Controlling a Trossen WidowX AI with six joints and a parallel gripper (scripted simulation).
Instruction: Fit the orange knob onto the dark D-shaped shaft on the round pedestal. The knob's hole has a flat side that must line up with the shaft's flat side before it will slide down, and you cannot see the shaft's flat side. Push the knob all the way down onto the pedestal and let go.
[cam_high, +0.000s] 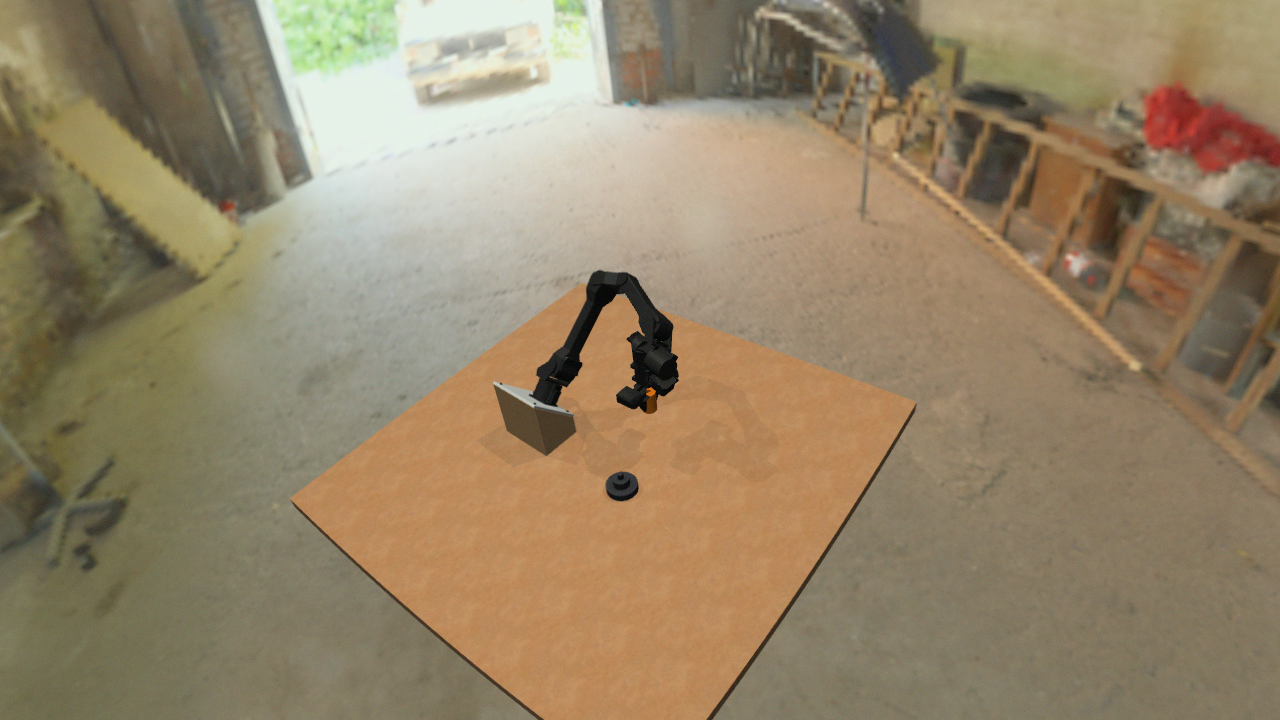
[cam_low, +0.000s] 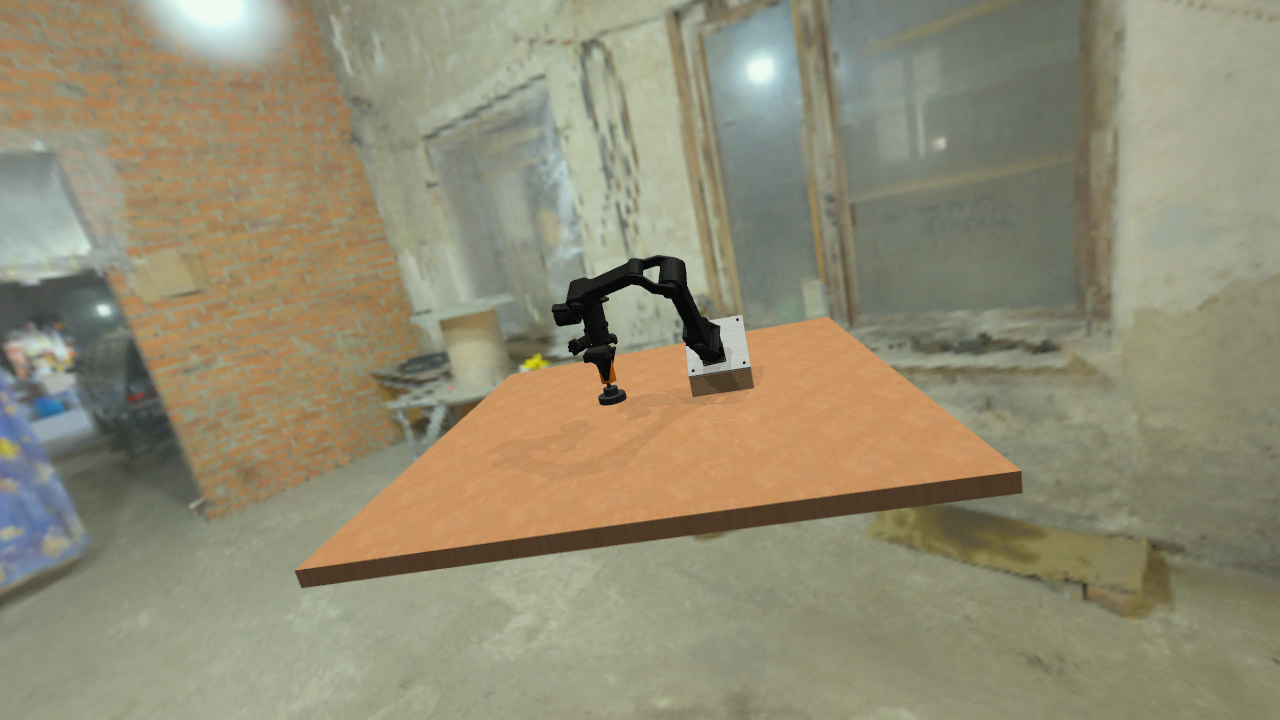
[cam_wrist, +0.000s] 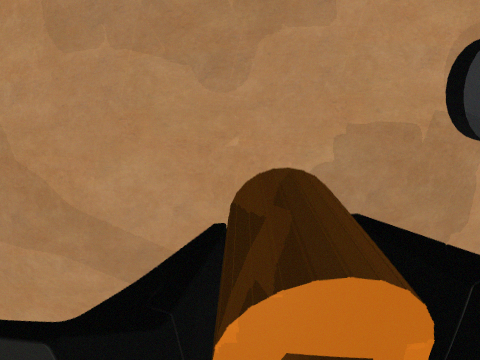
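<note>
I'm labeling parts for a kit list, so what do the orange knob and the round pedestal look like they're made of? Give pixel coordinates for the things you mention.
Orange knob (cam_high: 651, 402) (cam_wrist: 300, 240): probably plastic, smooth and fairly matte, given its even color and lack of bright glints.
Round pedestal (cam_high: 622, 488) (cam_low: 612, 398): dark, low-shine, perhaps plastic or coated metal; its plain surface doesn't settle which.
</note>
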